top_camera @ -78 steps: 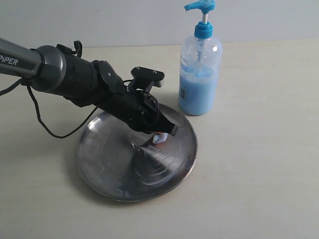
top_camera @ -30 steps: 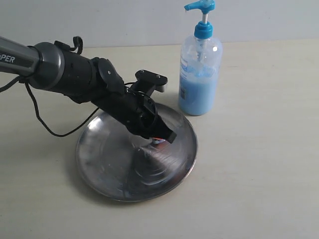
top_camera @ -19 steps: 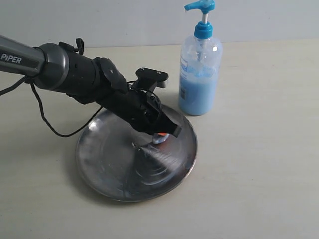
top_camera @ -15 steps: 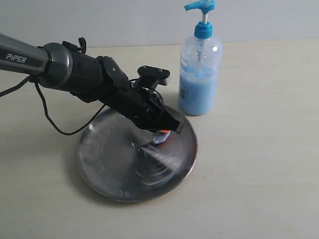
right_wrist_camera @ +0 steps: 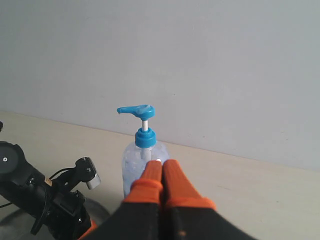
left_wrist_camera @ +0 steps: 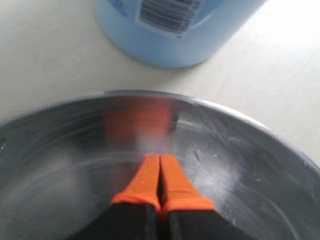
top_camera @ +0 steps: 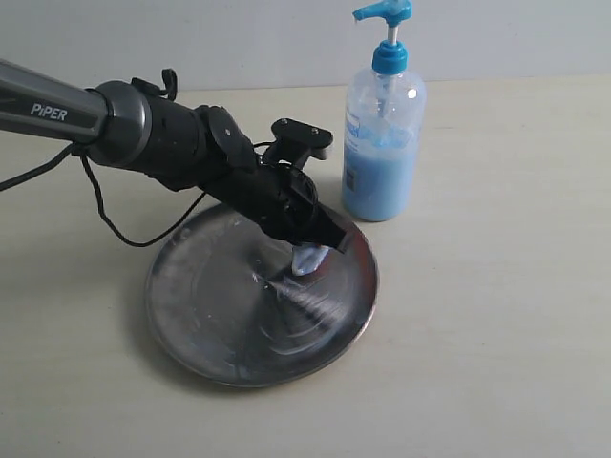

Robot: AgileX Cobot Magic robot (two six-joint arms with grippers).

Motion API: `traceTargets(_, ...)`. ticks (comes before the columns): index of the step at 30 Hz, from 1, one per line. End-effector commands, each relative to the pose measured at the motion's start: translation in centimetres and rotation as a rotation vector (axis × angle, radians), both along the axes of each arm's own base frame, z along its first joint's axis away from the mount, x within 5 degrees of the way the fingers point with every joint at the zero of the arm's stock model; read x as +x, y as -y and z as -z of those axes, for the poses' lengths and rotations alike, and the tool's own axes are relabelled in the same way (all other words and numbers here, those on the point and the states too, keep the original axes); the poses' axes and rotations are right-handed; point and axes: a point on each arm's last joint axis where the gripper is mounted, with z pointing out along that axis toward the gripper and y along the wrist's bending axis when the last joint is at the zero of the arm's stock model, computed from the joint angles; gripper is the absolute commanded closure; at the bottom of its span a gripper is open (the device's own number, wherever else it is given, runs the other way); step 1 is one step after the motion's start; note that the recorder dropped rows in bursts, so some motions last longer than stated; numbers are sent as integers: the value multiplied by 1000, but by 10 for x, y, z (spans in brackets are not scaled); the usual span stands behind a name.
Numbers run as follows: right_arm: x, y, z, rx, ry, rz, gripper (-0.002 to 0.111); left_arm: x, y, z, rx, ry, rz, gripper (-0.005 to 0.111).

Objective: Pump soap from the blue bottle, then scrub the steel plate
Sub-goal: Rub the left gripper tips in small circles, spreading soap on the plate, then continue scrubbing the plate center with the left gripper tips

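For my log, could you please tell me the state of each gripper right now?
Left gripper: closed, empty.
Right gripper: closed, empty.

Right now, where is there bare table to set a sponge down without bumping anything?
In the exterior view, the widest bare table lies right of the steel plate, in front of the blue bottle. The strip in front of the plate is free too. Crowded: the plate's bottle side, under the left gripper.

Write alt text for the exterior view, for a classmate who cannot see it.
A dark robot arm reaches in from the left and angles the left gripper down into the steel plate, toward its right side. The blue bottle stands upright on the pale table just behind the plate.
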Motion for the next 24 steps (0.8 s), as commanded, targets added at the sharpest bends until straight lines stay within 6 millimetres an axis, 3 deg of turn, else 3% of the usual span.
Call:
traceTargets(1, -1, 0, 0, 1, 10, 1, 108, -3, -3, 5, 42, -13, 56, 107)
traceTargets(7, -1, 0, 0, 4, 8, 2, 108, -4, -4, -2, 68, 2, 99, 107)
traceTargets(14, -1, 0, 0, 4, 8, 2, 108, -4, -13, -24, 154, 48, 105, 107)
traceTargets(24, -1, 0, 1, 2, 5, 0, 108, -19, -17, -25, 191, -108, 133, 107)
